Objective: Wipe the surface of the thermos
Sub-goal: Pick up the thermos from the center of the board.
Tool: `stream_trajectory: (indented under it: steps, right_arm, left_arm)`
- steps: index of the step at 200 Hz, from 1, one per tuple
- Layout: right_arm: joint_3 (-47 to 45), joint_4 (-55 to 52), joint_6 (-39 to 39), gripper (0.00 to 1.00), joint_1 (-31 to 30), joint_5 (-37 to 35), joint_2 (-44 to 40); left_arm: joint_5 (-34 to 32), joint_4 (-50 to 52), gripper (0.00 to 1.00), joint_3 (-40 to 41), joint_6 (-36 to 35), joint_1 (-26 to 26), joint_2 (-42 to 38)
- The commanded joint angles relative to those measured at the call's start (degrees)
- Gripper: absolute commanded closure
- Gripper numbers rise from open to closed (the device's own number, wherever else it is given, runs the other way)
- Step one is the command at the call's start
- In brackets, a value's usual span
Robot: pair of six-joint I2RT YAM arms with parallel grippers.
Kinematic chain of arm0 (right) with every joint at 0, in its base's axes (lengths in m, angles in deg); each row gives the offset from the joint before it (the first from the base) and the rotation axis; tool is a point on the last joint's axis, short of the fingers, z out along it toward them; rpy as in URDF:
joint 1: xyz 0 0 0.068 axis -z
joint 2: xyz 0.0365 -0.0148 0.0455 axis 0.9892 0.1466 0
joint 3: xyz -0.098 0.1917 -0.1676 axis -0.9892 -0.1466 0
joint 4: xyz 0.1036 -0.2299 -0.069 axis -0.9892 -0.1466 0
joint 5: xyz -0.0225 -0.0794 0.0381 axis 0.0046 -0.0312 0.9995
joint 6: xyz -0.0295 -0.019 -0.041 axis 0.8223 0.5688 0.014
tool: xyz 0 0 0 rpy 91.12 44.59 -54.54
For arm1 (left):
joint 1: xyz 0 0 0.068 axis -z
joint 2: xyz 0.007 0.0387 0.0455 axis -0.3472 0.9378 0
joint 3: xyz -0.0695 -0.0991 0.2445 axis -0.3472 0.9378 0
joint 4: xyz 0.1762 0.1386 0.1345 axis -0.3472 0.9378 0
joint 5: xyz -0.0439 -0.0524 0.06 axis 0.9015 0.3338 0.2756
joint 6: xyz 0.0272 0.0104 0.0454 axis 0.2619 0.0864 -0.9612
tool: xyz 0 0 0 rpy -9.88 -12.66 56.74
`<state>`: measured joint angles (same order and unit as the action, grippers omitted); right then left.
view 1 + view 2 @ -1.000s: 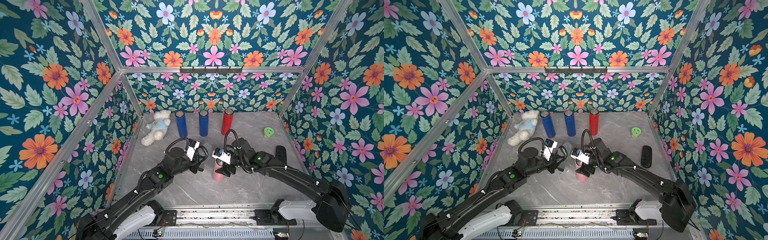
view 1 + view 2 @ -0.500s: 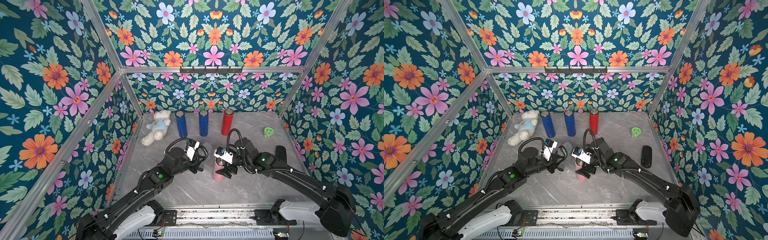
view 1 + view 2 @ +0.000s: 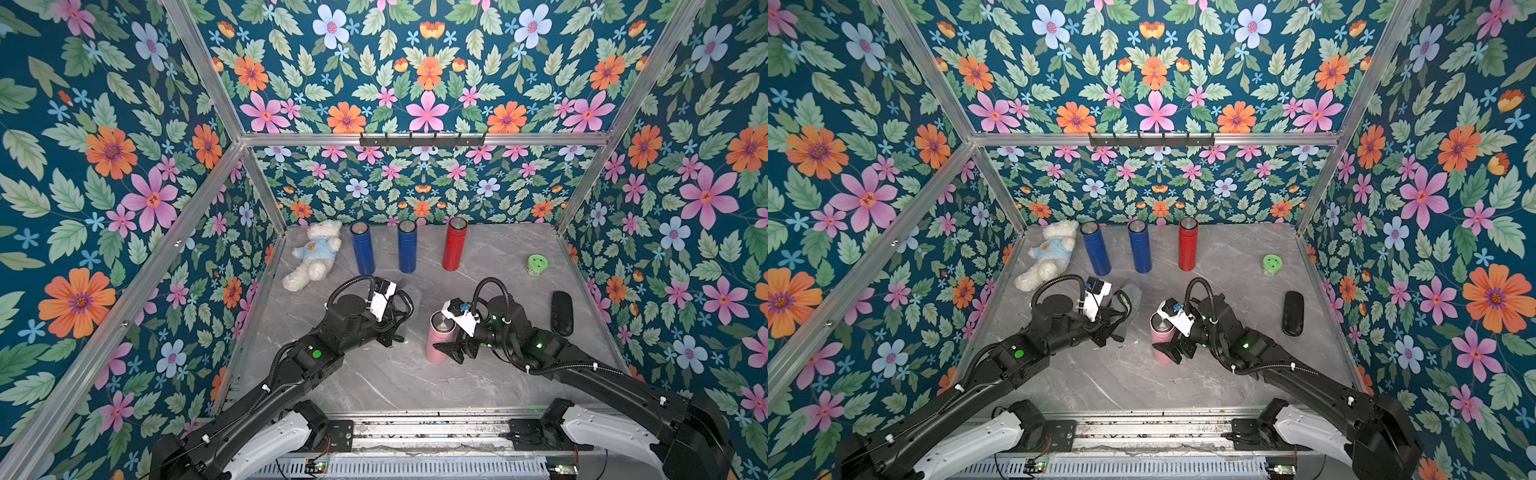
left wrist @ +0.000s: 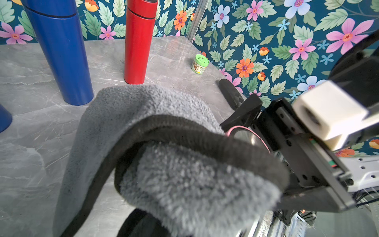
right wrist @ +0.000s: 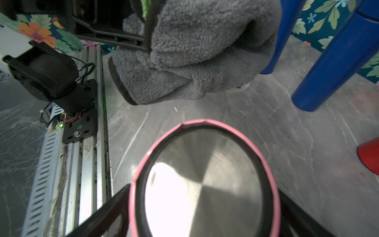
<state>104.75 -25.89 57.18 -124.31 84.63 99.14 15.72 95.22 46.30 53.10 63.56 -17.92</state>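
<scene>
Pink thermos (image 3: 437,332) is being shown standing upright on the grey marble table (image 3: 374,382), toward the front and middle, in both top views (image 3: 1160,338). Its body is being seen as plain matt pink. In the right wrist view its flat top (image 5: 203,180) is being shown as a brushed steel disc ringed in black inside a pink rim, with white glare being thrown across one side.

The right gripper (image 3: 444,347) is being presented with its jaws spread wide, one to each side of the thermos; whether either is touching the pink wall cannot be told. The left gripper (image 5: 144,45) is being clamped tight on a grey cloth (image 5: 205,51), fluffy and edged in black. The cloth's lower end is being rested on the table near the thermos but apart from it.

Much is being hidden. The thermos wall is being cut off by the frame in the right wrist view. Only a sliver of its top is being glimpsed past the cloth (image 4: 184,174) in the left wrist view. The left gripper's fingers are being buried under folds in the left wrist view.

Along the back wall, two blue thermoses (image 3: 362,249) (image 3: 407,247), a red thermos (image 3: 454,245) and a teddy bear (image 3: 313,257) are being shown lined up
</scene>
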Motion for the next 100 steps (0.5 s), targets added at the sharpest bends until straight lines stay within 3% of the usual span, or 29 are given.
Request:
stream_trajectory:
  steps: [1,40,100]
  right_arm:
    - [-3.0,13.7,-4.3,0.02,0.0,-1.0,-0.2]
    - [-9.1,27.8,-6.7,0.03,0.0,-1.9,0.0]
    - [-14.2,40.1,-7.8,0.06,0.0,-0.9,0.4]
  left_arm:
    - [-0.6,0.2,1.0,-0.4,-0.6,0.0,-0.5]
    - [-1.2,0.7,1.0,-0.6,-0.2,-0.1,-0.3]
    - [-2.0,1.2,1.0,-1.4,0.5,0.0,0.5]
